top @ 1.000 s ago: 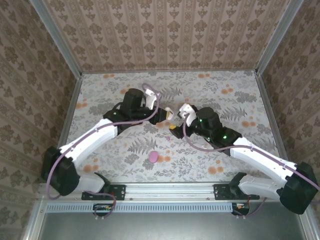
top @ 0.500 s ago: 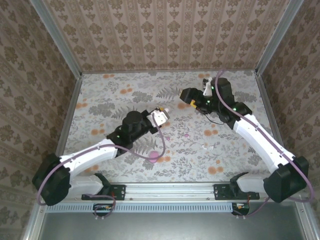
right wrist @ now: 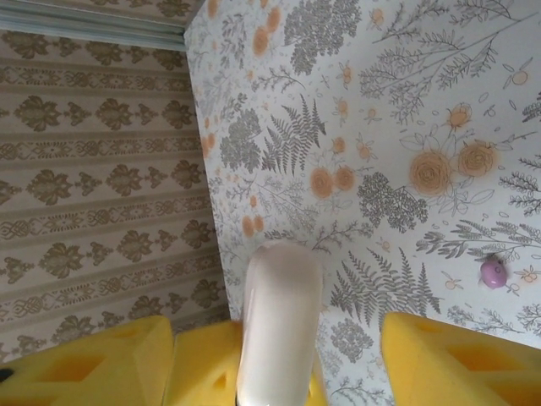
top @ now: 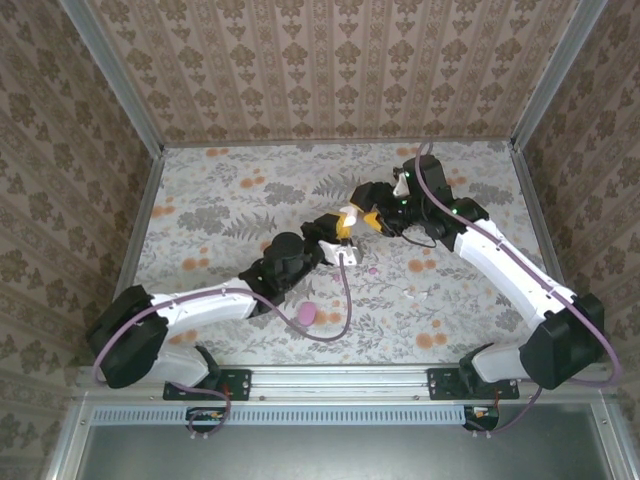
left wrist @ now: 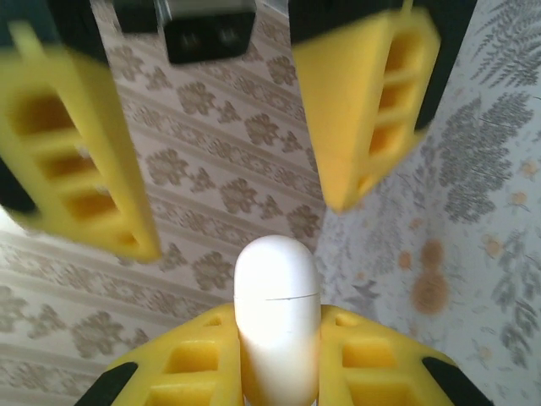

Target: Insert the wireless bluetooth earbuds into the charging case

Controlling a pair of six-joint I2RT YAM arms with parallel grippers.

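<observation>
mid-table, a little right of centre: left tool (top: 341,240) clamped tight on the white charging case (left wrist: 276,321), held up off the table (top: 220,190). the case is a smooth glossy capsule with a rounded end and a thin seam line across it, seam shut. in the left wrist view it sticks out from between the yellow fingers (left wrist: 190,368), tip toward the right tool (top: 362,216). right tool stands spread, one yellow finger either side of the case tip with a gap on both sides, gripping nothing. earbuds lie loose on the flowered table: two magenta buds (top: 372,269) just on the near side of the two tools, and two white buds (top: 410,293) close together further right, on the near side of the right forearm. all are tiny against the case. a larger magenta oval (top: 307,314) lies by the left forearm, toward the near edge. room: the back-left quarter of the table is bare, as is the far right corner. patterned walls (top: 330,70) close three sides, and a metal rail (top: 330,378) runs along the near edge. the tools meet nose to nose, little slack between.
</observation>
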